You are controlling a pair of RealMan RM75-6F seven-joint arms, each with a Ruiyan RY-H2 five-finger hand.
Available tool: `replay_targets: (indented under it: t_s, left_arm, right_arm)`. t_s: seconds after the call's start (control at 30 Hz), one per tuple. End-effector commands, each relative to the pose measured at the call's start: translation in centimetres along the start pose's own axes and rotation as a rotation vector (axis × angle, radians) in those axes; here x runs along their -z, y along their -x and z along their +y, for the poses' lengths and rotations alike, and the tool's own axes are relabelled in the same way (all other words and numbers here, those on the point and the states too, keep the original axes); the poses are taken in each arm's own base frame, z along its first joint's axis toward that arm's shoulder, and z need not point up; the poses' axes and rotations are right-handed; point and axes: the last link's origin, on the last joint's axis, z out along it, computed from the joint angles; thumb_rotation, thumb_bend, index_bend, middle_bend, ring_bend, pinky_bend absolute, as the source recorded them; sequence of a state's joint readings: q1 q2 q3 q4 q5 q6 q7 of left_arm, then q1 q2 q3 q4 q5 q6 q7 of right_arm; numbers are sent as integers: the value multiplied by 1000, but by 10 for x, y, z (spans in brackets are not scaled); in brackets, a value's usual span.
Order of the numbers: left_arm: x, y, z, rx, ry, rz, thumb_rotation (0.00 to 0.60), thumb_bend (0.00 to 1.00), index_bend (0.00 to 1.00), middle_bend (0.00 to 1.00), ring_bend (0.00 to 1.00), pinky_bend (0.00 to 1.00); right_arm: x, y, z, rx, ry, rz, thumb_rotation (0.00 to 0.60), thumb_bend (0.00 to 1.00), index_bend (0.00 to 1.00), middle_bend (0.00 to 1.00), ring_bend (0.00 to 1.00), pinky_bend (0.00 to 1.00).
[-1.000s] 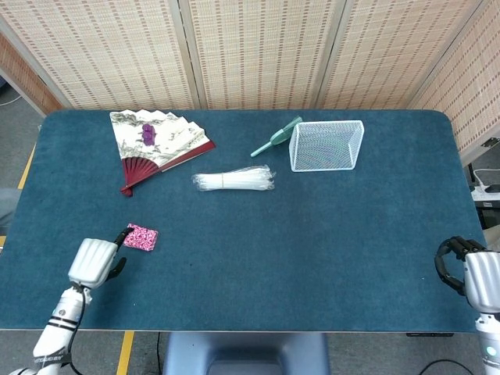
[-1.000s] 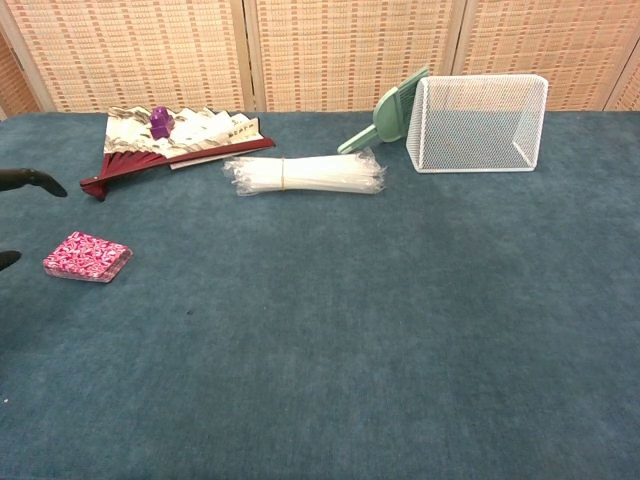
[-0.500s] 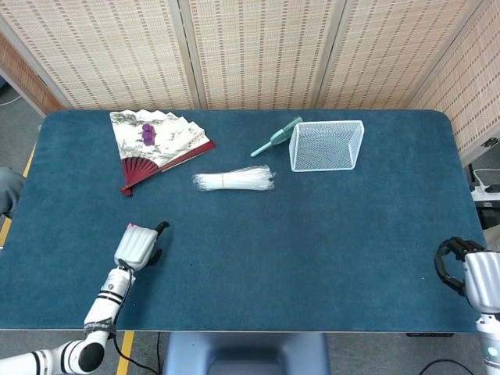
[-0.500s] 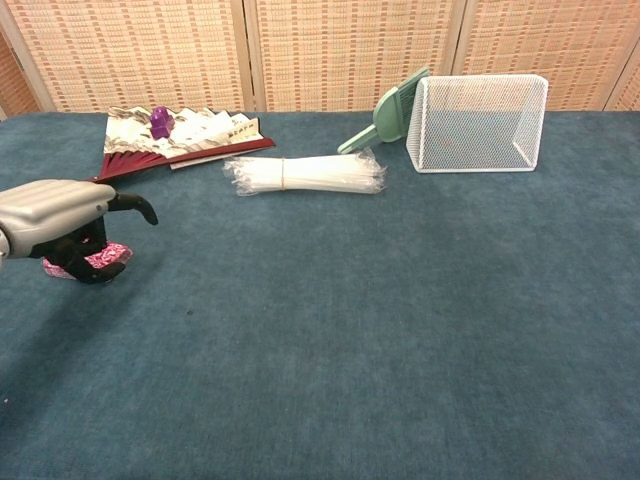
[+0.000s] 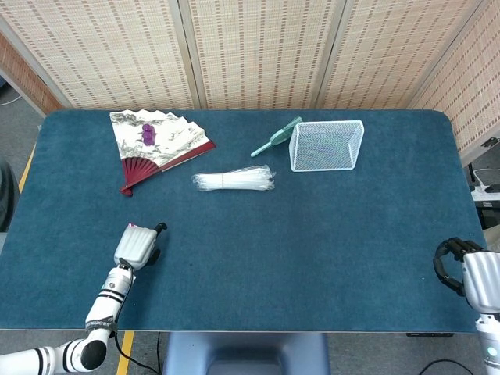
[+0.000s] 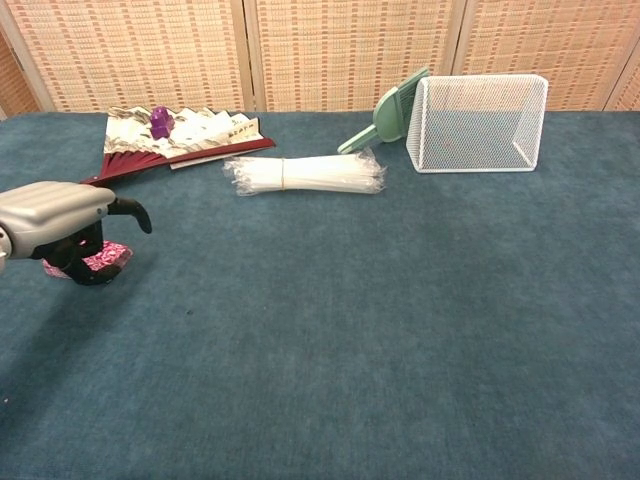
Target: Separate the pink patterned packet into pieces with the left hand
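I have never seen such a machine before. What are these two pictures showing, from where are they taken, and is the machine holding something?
This is a robot with two arms, each ending in a mechanical hand. Both pictures come from the robot's own cameras: the head view looks down on the table from above, the chest view looks across it from lower down.

On the blue table lie an open paper fan, a bundle of clear plastic strips, a green scoop and a white wire basket.

The left hand is over a pink patterned packet, with dark fingers down at it. Whether it truly grips the packet cannot be seen. The right hand waits at the table's edge, fingers curled, holding nothing that shows.
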State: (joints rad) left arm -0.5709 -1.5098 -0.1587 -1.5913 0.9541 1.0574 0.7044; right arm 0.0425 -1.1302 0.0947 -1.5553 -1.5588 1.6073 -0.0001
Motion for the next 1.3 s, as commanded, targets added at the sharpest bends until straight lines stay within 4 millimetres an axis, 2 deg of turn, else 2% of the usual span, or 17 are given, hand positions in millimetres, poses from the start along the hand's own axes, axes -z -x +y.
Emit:
replay_targets:
  t_s: [0.03,1.3]
  left_arm:
    - [-1,2,-2,-9,-7,-17,600,397,242,1000,1000,1000]
    - [-9,7,-16,-60,-81,-63,600,395,233,1000,1000,1000]
  right_arm:
    - [0,0,0,0,-1,-1,600,466,688,550,576,883]
    - [-1,1,0,2,0,-12,600,465,688,550,576,883]
